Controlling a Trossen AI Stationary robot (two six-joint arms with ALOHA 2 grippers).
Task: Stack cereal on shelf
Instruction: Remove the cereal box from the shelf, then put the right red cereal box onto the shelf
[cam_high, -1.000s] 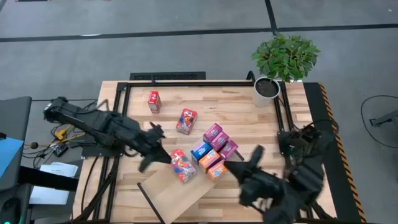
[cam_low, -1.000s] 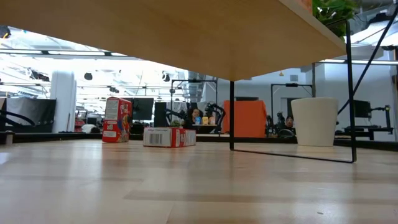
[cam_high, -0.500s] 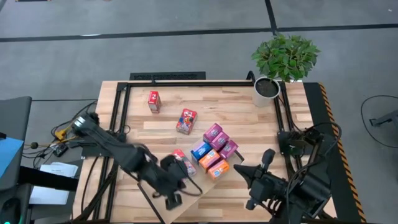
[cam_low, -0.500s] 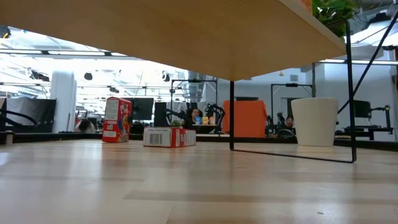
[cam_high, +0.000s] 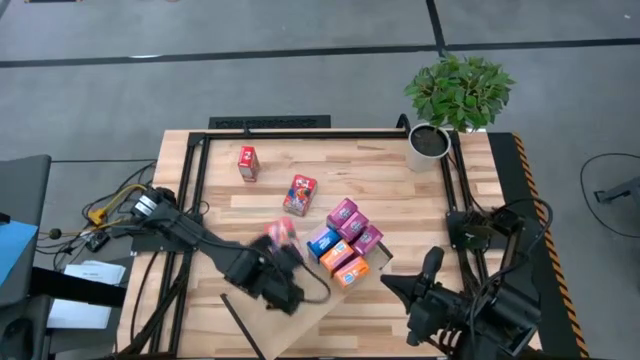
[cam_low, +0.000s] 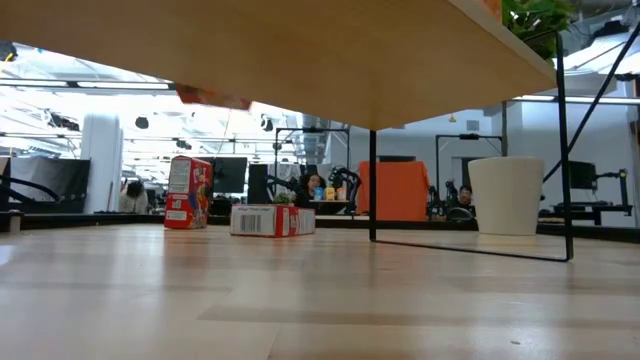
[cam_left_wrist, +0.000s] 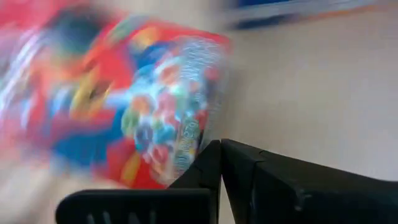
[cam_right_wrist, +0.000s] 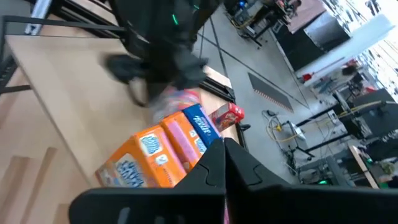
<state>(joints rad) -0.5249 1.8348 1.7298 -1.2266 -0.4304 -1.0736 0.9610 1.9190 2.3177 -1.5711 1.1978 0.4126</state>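
Left pincer closed, red cereal box blurred, orientation unclear, above shelf.

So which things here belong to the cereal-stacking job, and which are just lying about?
Part of the job:
- cluster of cereal boxes
- lone red box
- small red box
- blurred red box by the left gripper
- shelf board

Just lying about:
- potted plant
- cables off the table's left edge

Left arm low over the shelf, right arm high, left tool and right tool closed.
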